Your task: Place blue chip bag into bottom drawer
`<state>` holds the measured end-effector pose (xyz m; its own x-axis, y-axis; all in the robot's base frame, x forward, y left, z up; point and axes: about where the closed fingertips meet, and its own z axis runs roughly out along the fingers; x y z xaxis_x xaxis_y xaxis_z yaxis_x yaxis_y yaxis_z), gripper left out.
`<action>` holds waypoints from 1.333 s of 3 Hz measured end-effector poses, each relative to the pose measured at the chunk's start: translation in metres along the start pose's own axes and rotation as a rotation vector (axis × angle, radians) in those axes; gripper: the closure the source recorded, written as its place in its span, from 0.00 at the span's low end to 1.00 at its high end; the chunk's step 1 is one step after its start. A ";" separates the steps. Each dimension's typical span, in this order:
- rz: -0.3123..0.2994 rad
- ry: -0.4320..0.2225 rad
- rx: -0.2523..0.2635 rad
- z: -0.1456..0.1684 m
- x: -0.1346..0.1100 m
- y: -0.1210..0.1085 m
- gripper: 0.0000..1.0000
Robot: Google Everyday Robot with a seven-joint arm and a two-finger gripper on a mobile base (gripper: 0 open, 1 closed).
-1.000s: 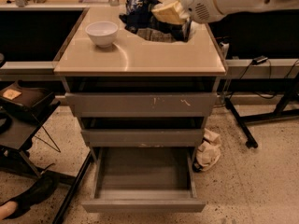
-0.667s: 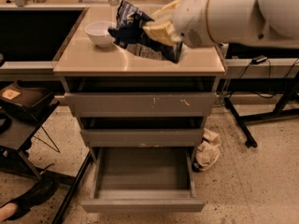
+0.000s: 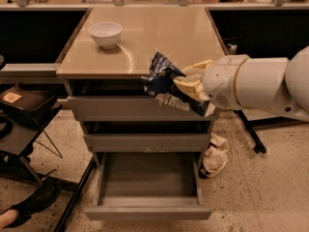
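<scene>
Looking left of your gripper (image 3: 187, 82) first, the white bowl (image 3: 106, 33) sits up and well off to that side on the cabinet top (image 3: 164, 37), out of your way. Now the big news: the blue chip bag (image 3: 161, 76) was over the tabletop a moment ago, and you've swung it forward off the front edge! It hangs just left of the gripper, in the air in front of the top drawer (image 3: 111, 109), touching nothing else that I can see. Your fingers are clamped on its right end, crumpled foil bunched between them. Straight below and a little left, the bottom drawer (image 3: 147, 212) is pulled wide open, tray bare. So the lift and carry-off look done; what's left, I'd judge, is a descent past the two drawer fronts, then the release. Mind the bag's trailing corner snagging on them.
</scene>
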<state>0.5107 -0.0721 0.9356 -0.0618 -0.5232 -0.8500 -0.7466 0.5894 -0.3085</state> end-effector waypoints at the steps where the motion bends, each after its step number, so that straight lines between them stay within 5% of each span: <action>1: 0.000 0.000 0.000 0.000 0.000 0.000 1.00; 3: 0.070 0.114 -0.032 0.077 0.088 0.068 1.00; 4: 0.123 0.216 -0.004 0.105 0.168 0.087 1.00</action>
<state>0.5045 -0.0444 0.7210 -0.2926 -0.5675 -0.7696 -0.7274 0.6546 -0.2061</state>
